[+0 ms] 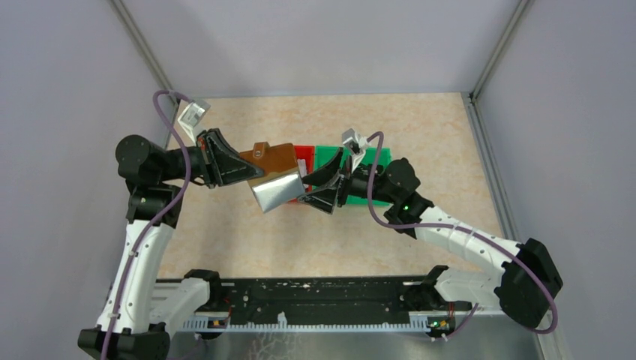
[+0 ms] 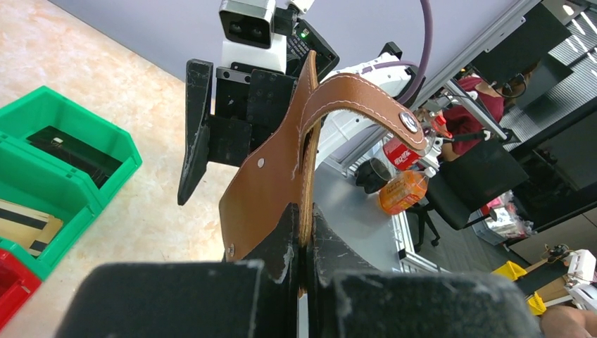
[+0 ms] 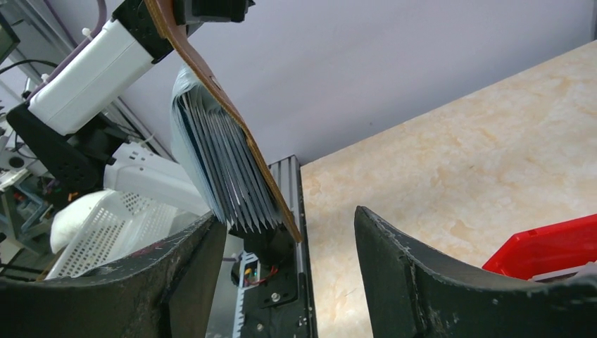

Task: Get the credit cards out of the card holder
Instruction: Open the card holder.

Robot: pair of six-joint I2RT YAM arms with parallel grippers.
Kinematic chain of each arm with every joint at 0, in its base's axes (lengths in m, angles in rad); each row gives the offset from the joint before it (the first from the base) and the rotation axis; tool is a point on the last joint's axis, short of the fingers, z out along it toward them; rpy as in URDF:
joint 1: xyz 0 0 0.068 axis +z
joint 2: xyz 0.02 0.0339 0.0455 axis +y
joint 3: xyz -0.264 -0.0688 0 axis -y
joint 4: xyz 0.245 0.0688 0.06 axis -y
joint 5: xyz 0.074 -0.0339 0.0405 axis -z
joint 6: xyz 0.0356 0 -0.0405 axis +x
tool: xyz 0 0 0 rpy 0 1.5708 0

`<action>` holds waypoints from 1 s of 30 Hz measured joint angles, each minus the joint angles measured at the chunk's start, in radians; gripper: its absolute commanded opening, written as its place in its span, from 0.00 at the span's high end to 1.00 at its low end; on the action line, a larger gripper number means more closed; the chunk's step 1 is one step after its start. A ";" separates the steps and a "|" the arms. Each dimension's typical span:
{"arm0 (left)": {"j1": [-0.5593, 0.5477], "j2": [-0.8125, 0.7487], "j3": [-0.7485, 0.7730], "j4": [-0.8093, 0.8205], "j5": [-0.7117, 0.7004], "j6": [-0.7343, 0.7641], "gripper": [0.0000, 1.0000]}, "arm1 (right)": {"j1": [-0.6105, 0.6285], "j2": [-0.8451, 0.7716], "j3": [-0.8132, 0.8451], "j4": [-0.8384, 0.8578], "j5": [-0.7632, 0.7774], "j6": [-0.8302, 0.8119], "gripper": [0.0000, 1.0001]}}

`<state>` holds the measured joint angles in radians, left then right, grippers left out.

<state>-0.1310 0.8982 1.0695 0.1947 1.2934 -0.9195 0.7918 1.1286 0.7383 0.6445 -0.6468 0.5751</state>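
Note:
My left gripper [image 1: 238, 166] is shut on one edge of the brown card holder [image 1: 271, 158], which it holds up above the table. In the left wrist view its jaws [image 2: 305, 229] pinch the leather cover [image 2: 271, 179], and the snap tab [image 2: 366, 95] arches over the top. The pale clear pockets [image 3: 220, 165] fan out and hang down. My right gripper [image 3: 288, 243] is open, with the lower corner of that pocket stack between its fingers, close to the left finger [image 3: 184, 271]. A gold credit card with a dark stripe [image 2: 22, 220] and a dark card [image 2: 70, 151] lie in the green bin [image 2: 112, 179].
The green bin [image 1: 375, 157] and a red bin [image 1: 303, 154] stand side by side on the marbled table, under and behind the grippers. The red bin's corner [image 3: 545, 246] lies just right of my right finger. Grey walls enclose the table on three sides.

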 measured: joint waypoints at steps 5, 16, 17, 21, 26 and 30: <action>0.000 0.000 0.000 0.006 -0.002 -0.008 1.00 | 0.003 0.005 0.003 0.019 0.037 0.002 0.38; 0.000 0.000 0.000 0.008 -0.004 -0.019 1.00 | 0.065 0.065 0.045 0.074 0.121 0.004 0.38; 0.000 0.000 0.000 0.008 -0.004 -0.019 1.00 | 0.073 0.072 0.059 0.077 0.127 0.003 0.38; 0.000 -0.001 0.000 0.008 -0.004 -0.023 1.00 | 0.090 0.081 0.102 0.095 0.145 -0.004 0.38; 0.000 -0.004 0.000 0.008 -0.004 -0.023 1.00 | 0.092 0.081 0.130 0.113 0.168 -0.017 0.38; 0.000 -0.006 0.000 0.008 -0.004 -0.023 1.00 | 0.092 0.081 0.134 0.125 0.172 -0.016 0.38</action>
<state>-0.1310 0.8921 1.0691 0.2024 1.2896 -0.9424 0.8833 1.2095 0.8719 0.7696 -0.4747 0.5591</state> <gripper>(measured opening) 0.020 0.620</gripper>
